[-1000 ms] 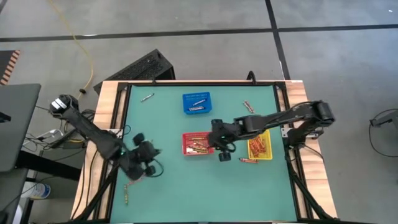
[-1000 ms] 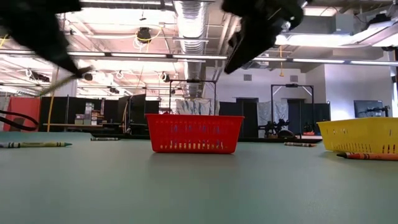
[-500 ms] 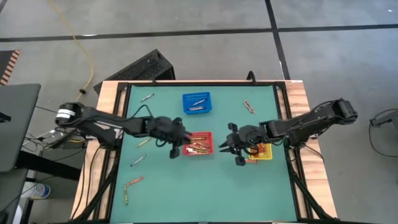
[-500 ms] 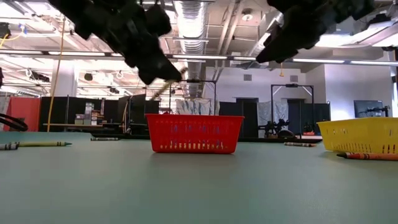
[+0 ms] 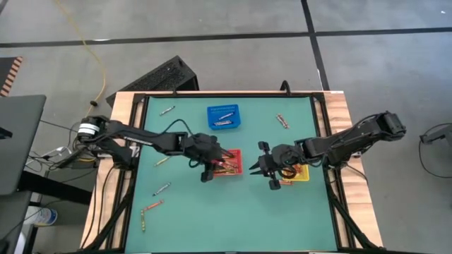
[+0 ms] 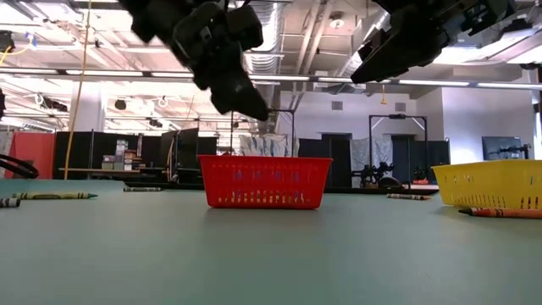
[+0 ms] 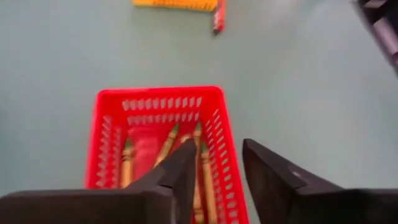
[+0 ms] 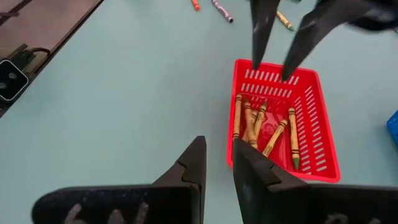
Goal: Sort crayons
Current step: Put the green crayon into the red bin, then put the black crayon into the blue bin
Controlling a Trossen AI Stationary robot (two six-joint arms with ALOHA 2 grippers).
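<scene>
The red basket (image 5: 227, 162) holds several yellowish crayons (image 8: 261, 127), which also show in the left wrist view (image 7: 168, 146). My left gripper (image 7: 219, 149) hangs open above the basket's left end (image 5: 210, 169), with nothing between its fingers. My right gripper (image 8: 217, 144) hovers to the right of the red basket (image 5: 256, 168), pointing at it. Its fingers stand a little apart and hold nothing. Loose crayons lie flat on the green table: some at the left (image 5: 162, 188) and one red crayon (image 5: 282, 183) by the yellow basket (image 5: 300, 171).
A blue basket (image 5: 223, 117) with grey crayons stands toward the far edge. More loose crayons lie at the far left (image 5: 167, 111), far right (image 5: 282, 121) and near left (image 5: 152, 206). A raised frame (image 5: 138, 134) borders the table.
My left gripper has swung from the table's near left toward the right, carrying a yellowish crayon, and now hangs over the red basket. The crayon no longer shows at its fingertips. My right gripper has drawn back from the red basket toward the table's right edge.
</scene>
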